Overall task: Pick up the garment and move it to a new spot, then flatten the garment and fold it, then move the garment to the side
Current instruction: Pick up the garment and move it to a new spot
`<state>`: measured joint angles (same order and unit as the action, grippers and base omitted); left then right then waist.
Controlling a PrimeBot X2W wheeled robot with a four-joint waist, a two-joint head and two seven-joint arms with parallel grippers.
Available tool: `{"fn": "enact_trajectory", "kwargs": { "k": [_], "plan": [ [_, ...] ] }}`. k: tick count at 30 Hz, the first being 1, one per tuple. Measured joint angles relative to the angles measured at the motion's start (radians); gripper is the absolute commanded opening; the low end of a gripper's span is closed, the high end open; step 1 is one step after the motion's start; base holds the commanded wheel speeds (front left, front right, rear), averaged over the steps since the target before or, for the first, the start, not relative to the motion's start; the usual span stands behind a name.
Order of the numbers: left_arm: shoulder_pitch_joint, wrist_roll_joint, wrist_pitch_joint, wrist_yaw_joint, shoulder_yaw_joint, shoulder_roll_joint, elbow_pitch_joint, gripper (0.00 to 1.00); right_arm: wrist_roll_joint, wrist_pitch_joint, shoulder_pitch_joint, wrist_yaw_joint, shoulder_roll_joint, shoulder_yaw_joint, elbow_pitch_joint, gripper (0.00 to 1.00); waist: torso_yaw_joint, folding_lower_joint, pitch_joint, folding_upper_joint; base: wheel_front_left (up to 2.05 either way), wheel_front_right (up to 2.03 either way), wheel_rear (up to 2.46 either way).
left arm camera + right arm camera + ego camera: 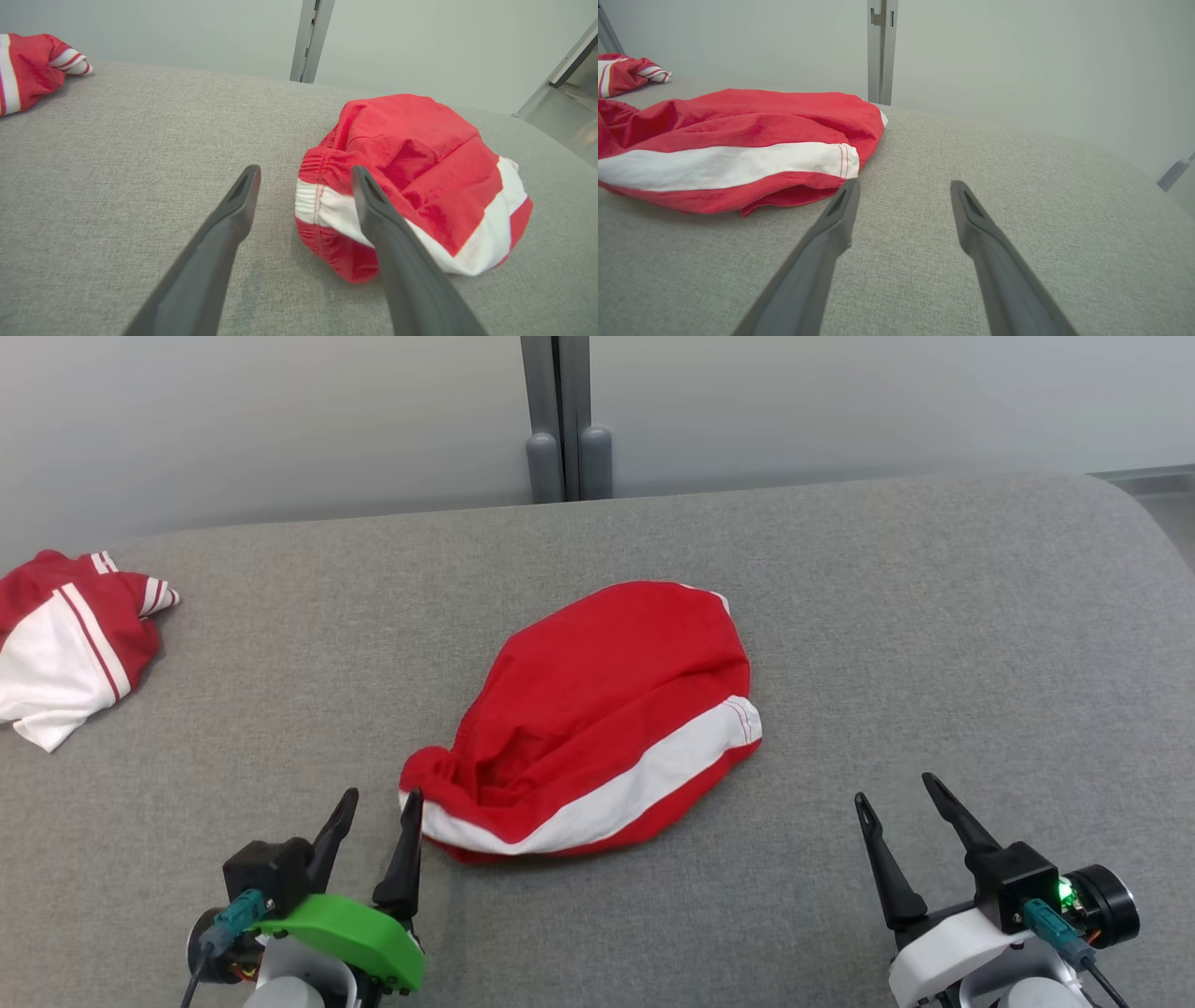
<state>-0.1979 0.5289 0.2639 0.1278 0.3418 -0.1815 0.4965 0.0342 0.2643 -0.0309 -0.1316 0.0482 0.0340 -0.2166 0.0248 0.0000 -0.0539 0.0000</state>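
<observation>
Red with a white band, the garment (597, 709) lies bunched at frame centre. The left gripper (382, 795) is spread just beside its gathered end, and the right gripper (893, 787) is spread at lower right. Flattening looks next: pinch opposite edges.

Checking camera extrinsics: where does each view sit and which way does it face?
Head: high, looking down on grey surface; left gripper lower left, right gripper lower right, both open.
Left wrist: low, along its fingers; red white-banded cloth at right.
Right wrist: low, along its fingers; same cloth at left.
Shared: all three show the cloth and, far left, the striped jersey.
</observation>
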Motion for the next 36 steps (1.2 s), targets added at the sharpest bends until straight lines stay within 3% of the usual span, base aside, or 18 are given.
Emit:
{"fn": "enact_trajectory", "kwargs": {
  "k": [5, 17, 36],
  "plan": [
    [0.063, -0.052, 0.000, 0.000, -0.063, 0.000, -0.058, 1.00, 0.002, 0.000, 0.002, 0.000, 0.000, -0.006, 0.005, 1.00, 0.002, 0.0000, 0.029, 0.0000, 0.00, 0.00, 0.00],
    [0.197, -0.121, 0.000, 0.000, -0.177, 0.091, -0.153, 1.00, -0.027, 0.000, 0.015, 0.000, 0.000, -0.016, 0.012, 1.00, 0.004, 0.0000, 0.065, 0.0000, 0.00, 0.00, 0.00],
    [0.275, -0.180, 0.000, 0.000, -0.212, 0.130, -0.210, 1.00, -0.071, 0.000, 0.034, 0.000, 0.000, 0.001, 0.002, 1.00, 0.009, 0.0000, 0.078, 0.0000, 0.00, 0.00, 0.00]
  ]
}}
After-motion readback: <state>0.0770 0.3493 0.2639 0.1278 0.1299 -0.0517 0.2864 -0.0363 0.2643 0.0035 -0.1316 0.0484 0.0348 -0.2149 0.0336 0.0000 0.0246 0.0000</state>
